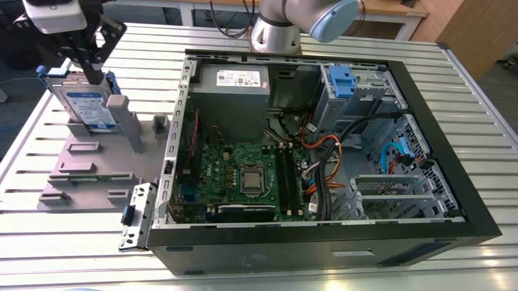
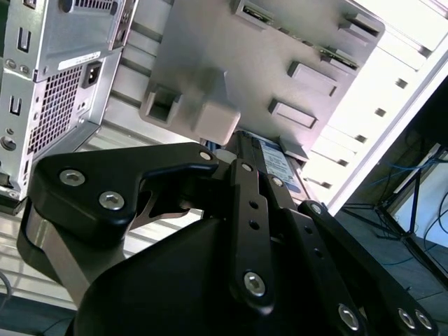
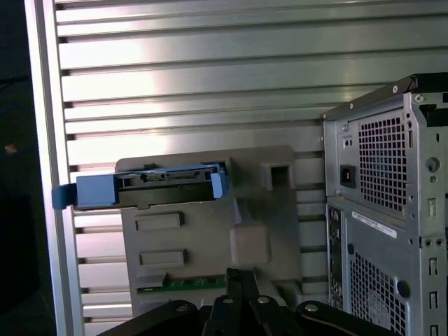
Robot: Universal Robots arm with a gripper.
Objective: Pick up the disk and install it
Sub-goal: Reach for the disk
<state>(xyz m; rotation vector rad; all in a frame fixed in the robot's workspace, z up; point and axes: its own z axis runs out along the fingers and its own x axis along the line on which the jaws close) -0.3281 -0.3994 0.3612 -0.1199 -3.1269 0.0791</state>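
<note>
Up front on the slatted worktop [image 1: 57,248], an open computer case [image 1: 324,239]. Beside it, toward the exterior view's left, a grey fixture [image 1: 89,173] with the disk [image 1: 85,108] upright on edge in it. Right at the disk's top edge, the end effector [image 1: 96,77]; closed, holding nothing. Farthest back, the arm's base [image 1: 275,36].

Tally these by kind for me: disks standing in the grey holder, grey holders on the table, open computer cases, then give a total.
Disk standing in the holder: 1
Grey holder: 1
Open computer case: 1
Total: 3
</note>
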